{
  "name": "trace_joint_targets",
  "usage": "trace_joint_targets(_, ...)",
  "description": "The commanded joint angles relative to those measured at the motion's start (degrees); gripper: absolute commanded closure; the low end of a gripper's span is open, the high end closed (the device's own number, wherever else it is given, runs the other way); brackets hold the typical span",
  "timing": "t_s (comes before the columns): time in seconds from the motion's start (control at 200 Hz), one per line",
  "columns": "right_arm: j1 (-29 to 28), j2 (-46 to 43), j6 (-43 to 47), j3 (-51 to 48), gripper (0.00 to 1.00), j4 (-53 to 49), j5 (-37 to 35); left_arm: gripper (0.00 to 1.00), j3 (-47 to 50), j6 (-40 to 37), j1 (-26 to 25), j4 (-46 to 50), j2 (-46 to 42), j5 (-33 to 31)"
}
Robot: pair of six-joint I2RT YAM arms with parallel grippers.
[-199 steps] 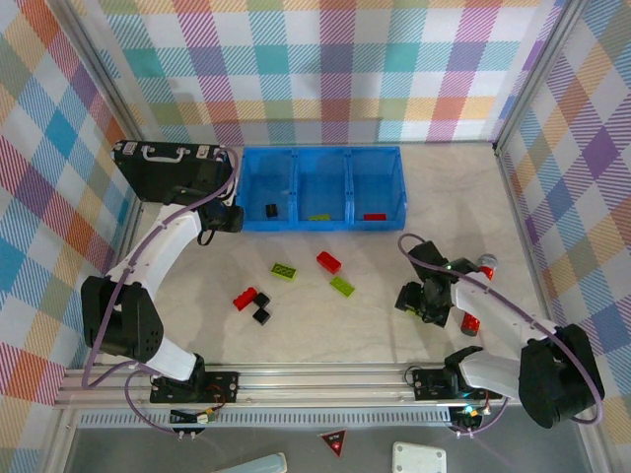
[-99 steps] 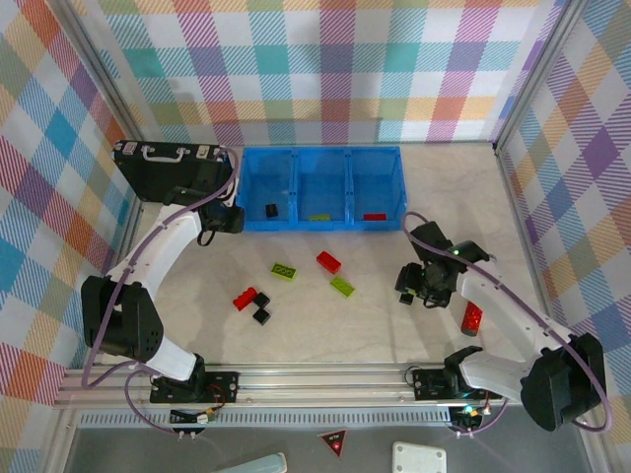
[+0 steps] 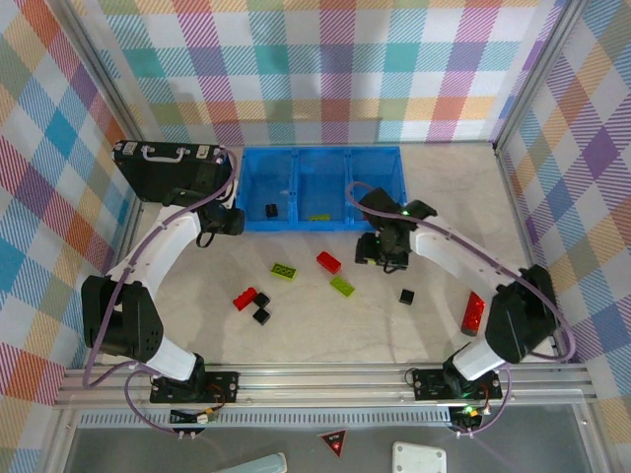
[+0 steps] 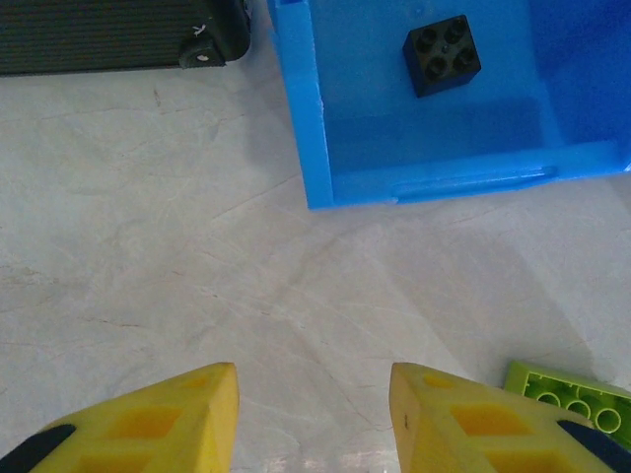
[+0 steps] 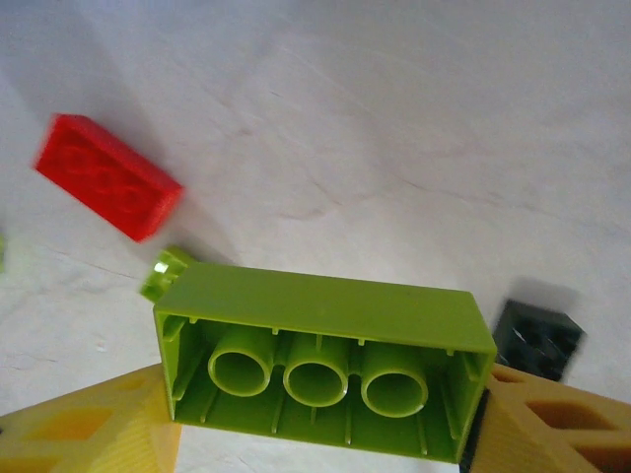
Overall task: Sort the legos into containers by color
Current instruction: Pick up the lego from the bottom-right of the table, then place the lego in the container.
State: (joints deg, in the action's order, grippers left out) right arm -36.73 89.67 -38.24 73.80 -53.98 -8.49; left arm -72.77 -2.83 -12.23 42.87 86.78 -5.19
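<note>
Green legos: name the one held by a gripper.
The lime-green brick clamped in the right gripper, hollow underside showing; the others lie loose on the table or in the bin.

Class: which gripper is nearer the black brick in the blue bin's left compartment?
Left. The left gripper is just left of the black brick, beside the blue bin's corner; the right gripper, holding a lime-green brick, is farther away, to its right.

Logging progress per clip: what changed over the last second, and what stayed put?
The right gripper swung from the right toward the blue bin, its jaws closed on a lime-green brick. A black cube lies in the open where it had been. The left gripper, the bin and the loose bricks at mid-table stayed put.
</note>
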Motion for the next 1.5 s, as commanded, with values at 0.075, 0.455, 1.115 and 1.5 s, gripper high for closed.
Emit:
trace_joint_targets(0.075,-2.17,8.12,2.38,10.05,0.32,0.76,-0.55,0.56,0.84,-0.17,0.63,-1.34,-1.92,0.18)
trace_joint_targets(0.455,-2.29,23.84,6.2,30.85,0.33,-1.67,-1.39,0.56,0.67,-0.03,0.8,-1.39,-1.87,-0.12)
trace_joint_targets(1.115,-0.8,49.84,11.02,61.56,0.33,-5.35,-3.9,0.56,0.78,-0.12,0.98,-1.39,-2.08,0.18)
trace_joint_targets(1.5,1.99,55.84,11.13,65.61,0.33,-2.27,-4.44,0.56,0.61,0.01,0.98,-1.3,-1.84,0.58)
